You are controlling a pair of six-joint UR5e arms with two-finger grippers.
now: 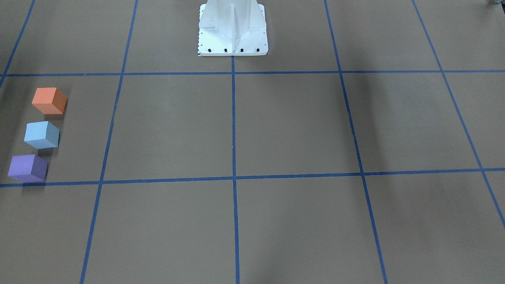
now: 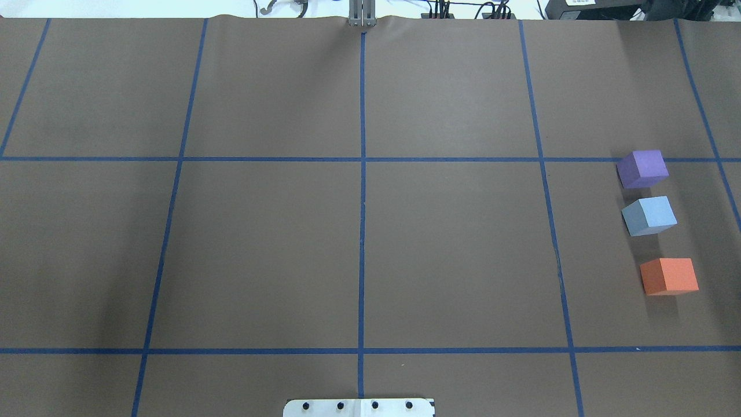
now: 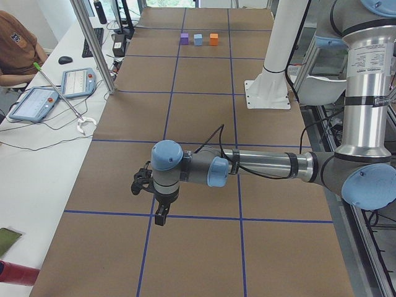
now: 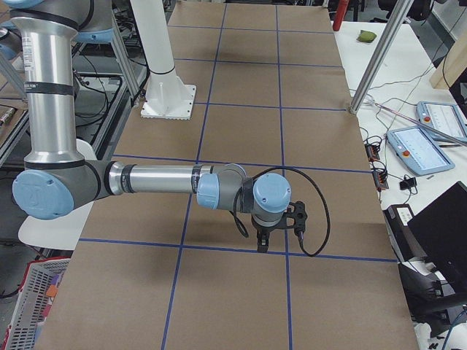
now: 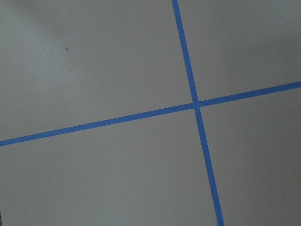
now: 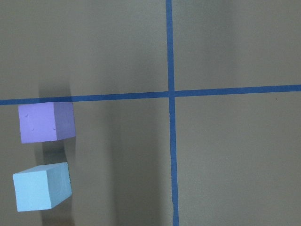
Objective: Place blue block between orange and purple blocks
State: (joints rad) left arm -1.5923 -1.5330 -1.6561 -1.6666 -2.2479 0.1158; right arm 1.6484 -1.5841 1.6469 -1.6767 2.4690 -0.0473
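Note:
The blue block (image 2: 649, 215) sits on the brown table between the purple block (image 2: 642, 168) and the orange block (image 2: 669, 276), in one row at the robot's right end. All three also show in the front view: orange (image 1: 49, 100), blue (image 1: 41, 135), purple (image 1: 28, 168). The right wrist view shows the purple block (image 6: 46, 122) and the blue block (image 6: 42, 186) from above. My left gripper (image 3: 159, 216) shows only in the left side view, my right gripper (image 4: 264, 240) only in the right side view. I cannot tell whether either is open or shut. Neither touches a block.
Blue tape lines (image 2: 362, 202) divide the table into squares. The white robot base (image 1: 232, 29) stands at the table's robot-side edge. An operator (image 3: 15, 52) sits at a side desk with tablets (image 3: 34, 102). A metal post (image 3: 93, 46) stands at the table's edge.

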